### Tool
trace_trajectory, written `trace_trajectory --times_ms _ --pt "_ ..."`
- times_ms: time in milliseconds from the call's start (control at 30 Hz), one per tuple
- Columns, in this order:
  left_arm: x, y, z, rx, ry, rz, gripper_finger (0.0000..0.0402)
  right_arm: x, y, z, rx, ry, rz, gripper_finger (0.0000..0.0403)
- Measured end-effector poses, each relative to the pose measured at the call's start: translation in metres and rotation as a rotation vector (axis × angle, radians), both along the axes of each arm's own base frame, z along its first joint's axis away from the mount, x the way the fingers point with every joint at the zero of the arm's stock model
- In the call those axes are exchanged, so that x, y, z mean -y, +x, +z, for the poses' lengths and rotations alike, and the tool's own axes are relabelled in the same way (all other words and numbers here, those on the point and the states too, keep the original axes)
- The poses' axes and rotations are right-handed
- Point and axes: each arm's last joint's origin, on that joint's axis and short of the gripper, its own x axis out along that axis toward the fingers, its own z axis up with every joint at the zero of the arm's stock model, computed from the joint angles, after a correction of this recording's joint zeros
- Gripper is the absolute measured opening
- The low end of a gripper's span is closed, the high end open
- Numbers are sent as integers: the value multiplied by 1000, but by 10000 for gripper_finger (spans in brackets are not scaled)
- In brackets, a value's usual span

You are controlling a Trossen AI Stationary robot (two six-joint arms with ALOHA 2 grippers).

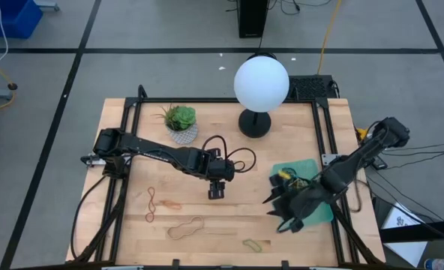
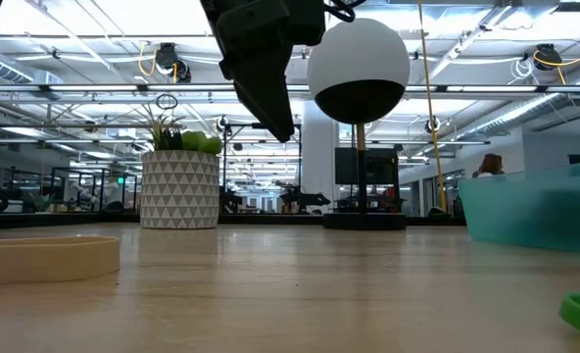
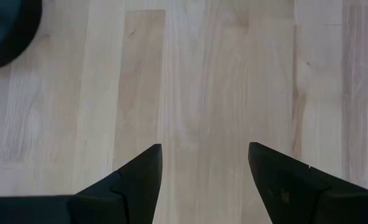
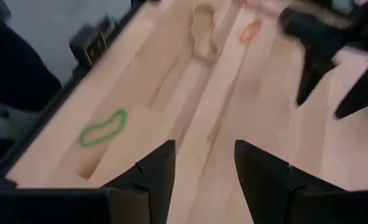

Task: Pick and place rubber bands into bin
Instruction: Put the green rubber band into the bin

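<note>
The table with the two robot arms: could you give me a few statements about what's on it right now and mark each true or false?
1. The left pincer is open over bare wood, holding nothing. True.
2. The right pincer grips a green band. False: it is open and empty; the green rubber band lies on the table.
3. Several rubber bands lie loose on the wood, among them a tan rubber band. True.
4. The bin sits on the left arm's side. False: it is by the right arm.
5. A plant pot stands on the table. True.

Wooden table (image 1: 229,225): bands (image 1: 186,227), bin (image 1: 303,174), perhaps lamp (image 1: 255,124)
</note>
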Motion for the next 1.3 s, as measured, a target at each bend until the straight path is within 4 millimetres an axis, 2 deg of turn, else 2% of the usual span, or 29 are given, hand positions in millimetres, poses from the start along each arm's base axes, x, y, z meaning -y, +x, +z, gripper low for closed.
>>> trace_trajectory --times_ms 233,600,900,1067,1300 --pt "-1 -4 -2 -42 4 6 246 -27 23 -28 -133 5 38 156" --pt "-1 -8 -4 -89 -5 43 246 -61 52 -73 -119 37 91 156" --pt "-2 -10 -4 -107 -2 44 246 -71 77 -122 -174 51 92 155" --pt "-2 -10 -4 -107 -2 44 246 -77 85 -136 -166 101 95 155" --pt "-2 -10 -4 -107 -2 44 246 -80 88 -158 -201 83 83 155"
